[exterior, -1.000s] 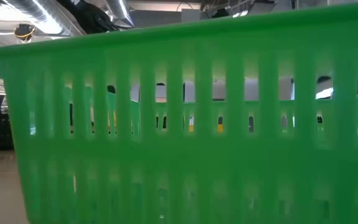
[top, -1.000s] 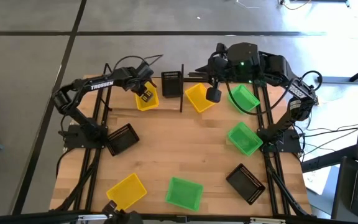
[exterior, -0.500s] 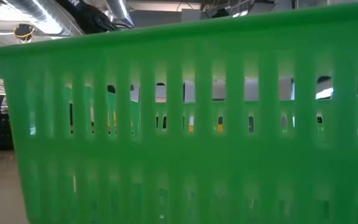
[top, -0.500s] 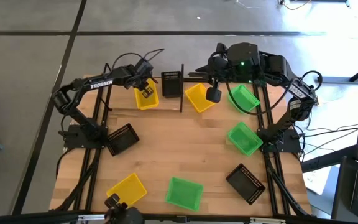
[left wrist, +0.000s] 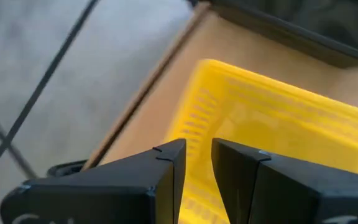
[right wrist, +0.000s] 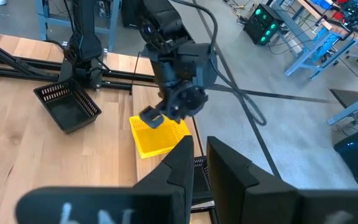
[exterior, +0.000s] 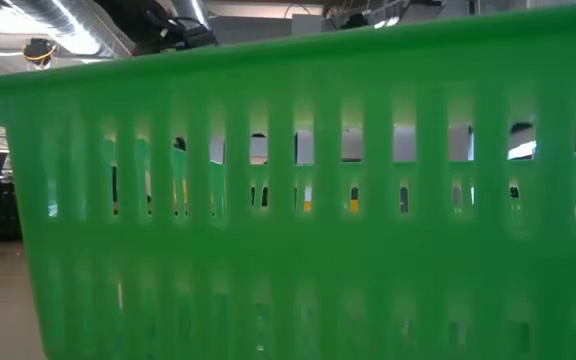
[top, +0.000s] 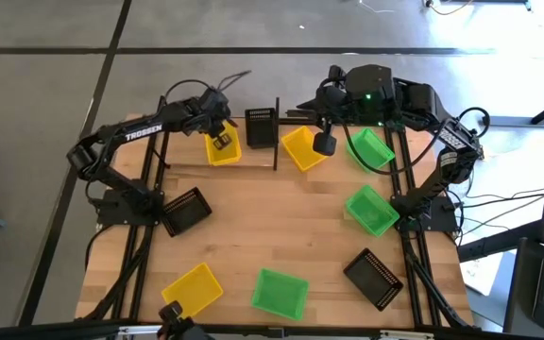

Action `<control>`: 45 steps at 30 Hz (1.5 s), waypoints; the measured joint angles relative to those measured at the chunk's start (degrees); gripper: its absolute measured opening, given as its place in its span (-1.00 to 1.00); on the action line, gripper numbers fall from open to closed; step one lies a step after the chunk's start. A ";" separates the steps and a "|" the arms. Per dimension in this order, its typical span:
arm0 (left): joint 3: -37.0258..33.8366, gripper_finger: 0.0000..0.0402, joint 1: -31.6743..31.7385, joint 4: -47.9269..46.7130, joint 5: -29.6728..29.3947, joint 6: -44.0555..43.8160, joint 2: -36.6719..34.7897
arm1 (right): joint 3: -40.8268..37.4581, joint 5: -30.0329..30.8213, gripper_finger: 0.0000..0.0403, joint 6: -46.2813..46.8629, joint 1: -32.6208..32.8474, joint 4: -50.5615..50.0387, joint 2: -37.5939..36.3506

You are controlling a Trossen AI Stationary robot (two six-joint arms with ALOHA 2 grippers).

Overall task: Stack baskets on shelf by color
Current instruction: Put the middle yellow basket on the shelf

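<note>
On the shelf [top: 253, 157] at the far edge stand a yellow basket [top: 225, 151], a black basket [top: 261, 127], a second yellow basket [top: 300, 149] and a green basket [top: 371, 148]. My left gripper [top: 220, 143] hovers just above the left yellow basket [left wrist: 278, 130]. Its fingers are open by a narrow gap with nothing between them. My right gripper [top: 324, 144] waits high over the second yellow basket, its fingers [right wrist: 199, 140] a slit apart and empty. From there the left gripper shows above its basket [right wrist: 157, 140].
Loose on the table lie a black basket [top: 187, 210], a yellow one [top: 193, 288], a green one [top: 281, 293], another black [top: 376, 277] and another green [top: 371, 210]. A green basket wall [exterior: 298, 200] fills the low view. Black frame rods run along both table sides.
My left gripper has risen a little above the left yellow basket and rolled slightly about its own axis, its elbow swinging toward the table's left edge. The basket has stayed where it was on the shelf. The gap between the fingers has not changed.
</note>
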 joint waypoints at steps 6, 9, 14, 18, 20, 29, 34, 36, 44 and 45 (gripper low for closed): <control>-1.51 -0.65 -0.25 0.11 0.89 1.96 2.85 | 0.00 0.01 -0.76 0.00 0.00 0.00 0.00; -1.53 -0.65 0.23 0.74 0.92 2.01 4.94 | 0.00 0.01 -0.76 0.02 0.00 0.00 0.00; -1.53 -0.65 1.59 1.09 0.17 3.73 8.47 | 0.00 0.01 -0.76 0.23 0.00 0.00 0.00; -1.53 -0.65 2.34 3.89 -1.46 3.81 9.59 | 0.00 0.01 -0.76 0.23 0.00 0.00 0.00; -1.53 -0.65 2.75 6.05 -1.48 4.92 9.58 | 0.00 0.01 -0.76 0.23 0.00 0.00 0.00; -1.53 -0.65 3.90 14.06 -2.05 8.23 9.58 | 0.00 0.01 -0.76 0.23 0.00 0.00 0.00; -1.53 -0.65 4.96 15.34 -2.18 8.23 9.62 | 0.00 0.01 -0.76 0.22 0.00 0.00 0.00; -1.53 -0.65 5.12 16.13 -2.53 8.18 10.18 | 0.00 0.01 -0.76 0.22 0.00 0.00 0.00; -1.57 -0.65 4.56 17.09 -3.31 5.88 8.58 | 0.00 0.06 -0.76 0.22 -0.35 0.00 0.00; -1.54 -0.65 4.13 17.11 -3.97 5.42 7.46 | 0.00 0.04 -0.76 0.22 -0.37 0.00 0.00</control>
